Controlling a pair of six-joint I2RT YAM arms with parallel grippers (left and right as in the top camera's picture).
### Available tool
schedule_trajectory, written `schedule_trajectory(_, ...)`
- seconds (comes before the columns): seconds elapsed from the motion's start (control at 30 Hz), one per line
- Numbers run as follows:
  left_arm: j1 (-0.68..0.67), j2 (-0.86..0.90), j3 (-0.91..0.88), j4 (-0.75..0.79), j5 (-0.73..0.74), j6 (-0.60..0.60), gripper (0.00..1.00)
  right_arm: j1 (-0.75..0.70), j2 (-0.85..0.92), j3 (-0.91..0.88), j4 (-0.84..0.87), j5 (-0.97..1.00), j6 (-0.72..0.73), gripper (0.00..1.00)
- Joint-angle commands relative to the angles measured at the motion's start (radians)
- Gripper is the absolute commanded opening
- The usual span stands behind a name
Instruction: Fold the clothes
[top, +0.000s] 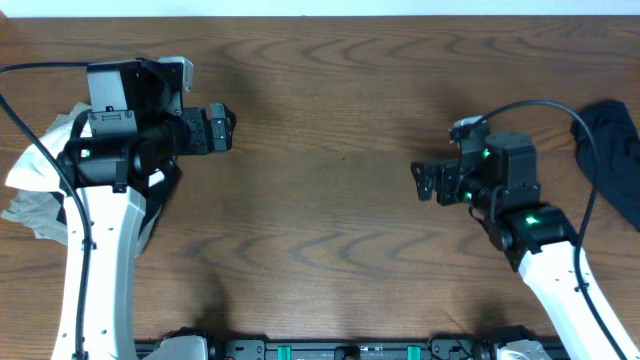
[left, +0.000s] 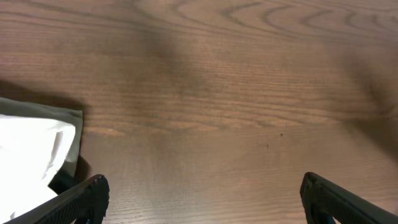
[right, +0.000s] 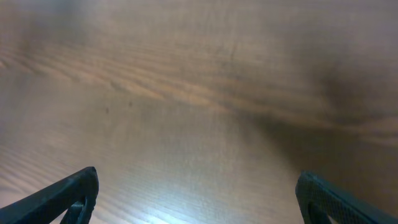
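Note:
The clothes lie in two places. A white and beige pile (top: 28, 178) sits at the table's left edge, partly under my left arm. A dark garment (top: 612, 150) lies crumpled at the right edge. In the left wrist view, a white piece (left: 30, 149) with a beige edge shows at the left. My left gripper (top: 228, 128) (left: 204, 180) is open over bare wood, just right of the pile, and holds nothing. My right gripper (top: 420, 183) (right: 198, 177) is open and empty above bare wood, well left of the dark garment.
The wooden table (top: 330, 110) runs between the two arms. A black cable (top: 545, 105) arcs from the right arm toward the dark garment. The arm bases (top: 350, 350) stand along the front edge.

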Motion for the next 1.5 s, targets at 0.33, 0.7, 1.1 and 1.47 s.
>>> schedule_trajectory(0.33, -0.080, -0.281, -0.011, -0.143, -0.055, 0.055, 0.98, -0.016, -0.197, 0.252, -0.374, 0.084, -0.018, 0.97)
schedule_trajectory(0.7, -0.080, -0.810, -0.182, -0.178, -0.055, 0.027, 0.98, -0.016, -0.717, 0.249, -0.620, 0.206, 0.017, 0.94)
schedule_trajectory(1.1, -0.080, -0.924, -0.399, -0.182, -0.054, 0.006, 0.98, -0.016, -0.863, 0.238, -0.802, 0.205, 0.016, 0.99)
schedule_trajectory(1.47, -0.080, -0.924, -0.401, -0.194, -0.054, 0.006, 0.98, -0.016, -0.863, 0.238, -0.895, 0.205, 0.016, 0.99)
